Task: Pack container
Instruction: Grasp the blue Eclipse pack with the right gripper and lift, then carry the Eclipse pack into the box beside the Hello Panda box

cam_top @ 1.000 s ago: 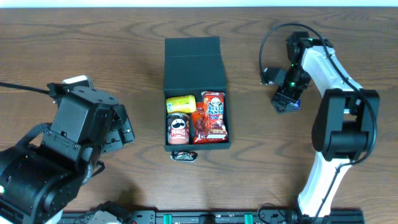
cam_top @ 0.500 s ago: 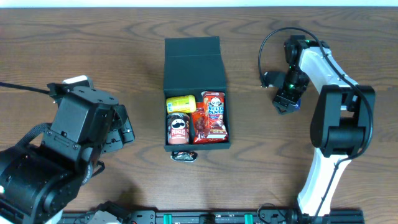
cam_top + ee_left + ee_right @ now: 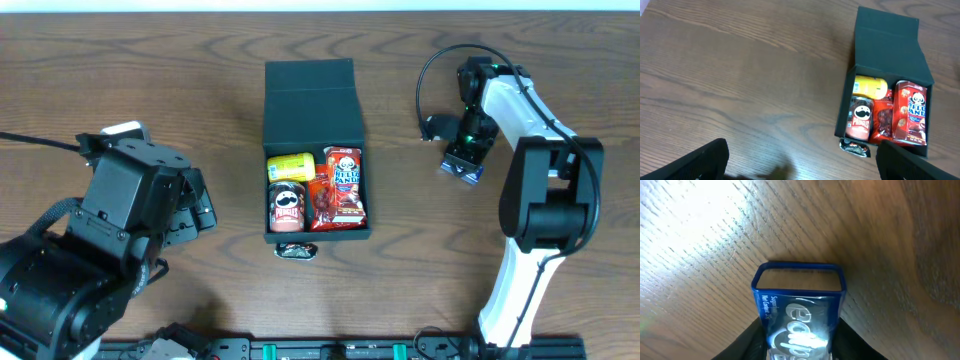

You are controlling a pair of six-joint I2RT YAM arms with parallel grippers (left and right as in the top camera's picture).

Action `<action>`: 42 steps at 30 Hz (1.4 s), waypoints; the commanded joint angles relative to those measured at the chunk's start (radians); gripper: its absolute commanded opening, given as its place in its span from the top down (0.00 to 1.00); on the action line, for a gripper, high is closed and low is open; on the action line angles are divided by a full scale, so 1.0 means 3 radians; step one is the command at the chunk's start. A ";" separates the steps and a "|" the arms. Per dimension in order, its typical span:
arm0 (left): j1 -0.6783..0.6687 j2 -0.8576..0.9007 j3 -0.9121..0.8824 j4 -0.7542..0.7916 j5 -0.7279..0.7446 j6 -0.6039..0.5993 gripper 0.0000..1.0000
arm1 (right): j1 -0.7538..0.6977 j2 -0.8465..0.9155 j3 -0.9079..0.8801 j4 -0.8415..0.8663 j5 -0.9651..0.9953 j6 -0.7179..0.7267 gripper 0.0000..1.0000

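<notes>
The container (image 3: 310, 95) is a dark square box at mid-table with its lid folded back, also seen in the left wrist view as the container (image 3: 887, 42). Inside lie a yellow pack (image 3: 290, 165), a Pringles can (image 3: 287, 208), a red bag (image 3: 322, 200) and a Hello Panda box (image 3: 345, 185). My right gripper (image 3: 462, 160) is far to the container's right, shut on a blue gum pack (image 3: 800, 310) that fills the gap between its fingers (image 3: 747, 340). My left gripper (image 3: 805, 165) hangs open and holds nothing, well left of the container.
A small dark wrapper (image 3: 296, 251) lies on the table just outside the container's front wall. A black cable (image 3: 425, 70) loops beside the right arm. The left arm's bulky body (image 3: 100, 240) covers the front left of the table.
The right gripper's jaws have closed from wide open onto the blue gum pack. The right wrist moved slightly down toward the table. The left arm has stayed still.
</notes>
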 commanded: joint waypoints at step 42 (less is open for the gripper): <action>0.0011 -0.0225 0.0006 -0.0094 0.0064 -0.0038 0.05 | 0.0687 -0.0031 0.1498 -0.1765 -0.1391 0.2054 0.99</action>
